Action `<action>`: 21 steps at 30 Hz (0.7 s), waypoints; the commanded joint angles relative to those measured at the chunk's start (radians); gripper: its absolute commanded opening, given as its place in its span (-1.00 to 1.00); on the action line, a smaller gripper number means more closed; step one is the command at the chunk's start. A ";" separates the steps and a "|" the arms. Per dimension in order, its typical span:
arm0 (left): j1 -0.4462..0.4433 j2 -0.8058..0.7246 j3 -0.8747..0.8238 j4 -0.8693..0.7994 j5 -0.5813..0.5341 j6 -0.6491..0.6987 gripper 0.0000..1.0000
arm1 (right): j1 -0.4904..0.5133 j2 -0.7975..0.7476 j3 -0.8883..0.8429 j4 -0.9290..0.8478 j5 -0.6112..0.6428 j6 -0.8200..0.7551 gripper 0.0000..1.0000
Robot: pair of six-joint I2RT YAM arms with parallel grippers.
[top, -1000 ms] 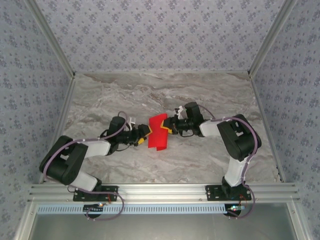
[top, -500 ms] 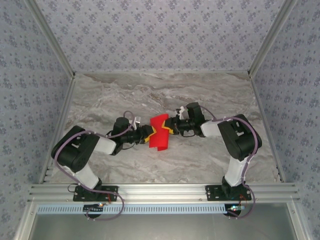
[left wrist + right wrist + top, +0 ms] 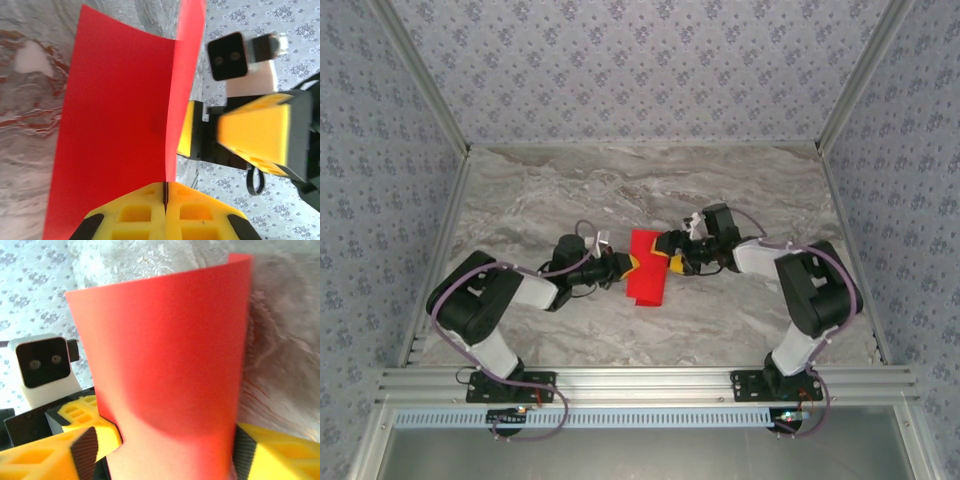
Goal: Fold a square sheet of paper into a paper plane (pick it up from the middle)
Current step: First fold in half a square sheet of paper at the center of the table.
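The square sheet of paper (image 3: 647, 272) is bright red and hangs just above the middle of the table, bent along one crease (image 3: 170, 110). It has no pointed paper plane form. My left gripper (image 3: 627, 266) is shut on its left edge, and the crease runs straight into the closed yellow fingertips (image 3: 165, 186). My right gripper (image 3: 671, 259) is open at the sheet's right edge. The paper (image 3: 170, 350) curves between its spread fingers (image 3: 92, 442) without being pinched. The right gripper's yellow fingers (image 3: 255, 132) show beyond the sheet in the left wrist view.
The marbled table (image 3: 720, 190) is walled by patterned panels on three sides. An aluminium rail (image 3: 640, 380) carries both arm bases at the near edge. The left wrist camera (image 3: 42, 362) faces the right gripper closely across the sheet.
My left gripper has moved in and shut on the paper's left edge. My right gripper has opened, releasing its pinch, and drawn slightly right. The sheet has shifted a little right.
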State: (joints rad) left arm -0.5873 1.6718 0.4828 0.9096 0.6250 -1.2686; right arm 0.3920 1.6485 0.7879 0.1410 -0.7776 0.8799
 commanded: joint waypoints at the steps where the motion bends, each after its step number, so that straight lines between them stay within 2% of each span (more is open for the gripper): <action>1: -0.041 0.001 0.059 -0.020 -0.046 0.047 -0.96 | -0.029 -0.106 0.008 -0.248 0.145 -0.155 0.62; 5: -0.086 0.028 0.111 -0.064 -0.061 0.075 -0.97 | -0.059 -0.178 -0.007 -0.380 0.282 -0.207 0.68; 9: -0.120 0.076 0.162 -0.084 -0.060 0.086 -0.97 | -0.065 -0.210 -0.038 -0.415 0.343 -0.218 0.71; 14: -0.155 0.142 0.214 -0.107 -0.092 0.079 -0.98 | -0.067 -0.226 -0.099 -0.375 0.342 -0.177 0.71; 21: -0.164 0.201 0.253 -0.172 -0.146 0.078 -0.98 | -0.063 -0.212 -0.168 -0.200 0.244 -0.098 0.67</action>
State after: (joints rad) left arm -0.7483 1.8454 0.6918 0.7757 0.5072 -1.2125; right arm 0.3294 1.4452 0.6331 -0.1402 -0.4942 0.7403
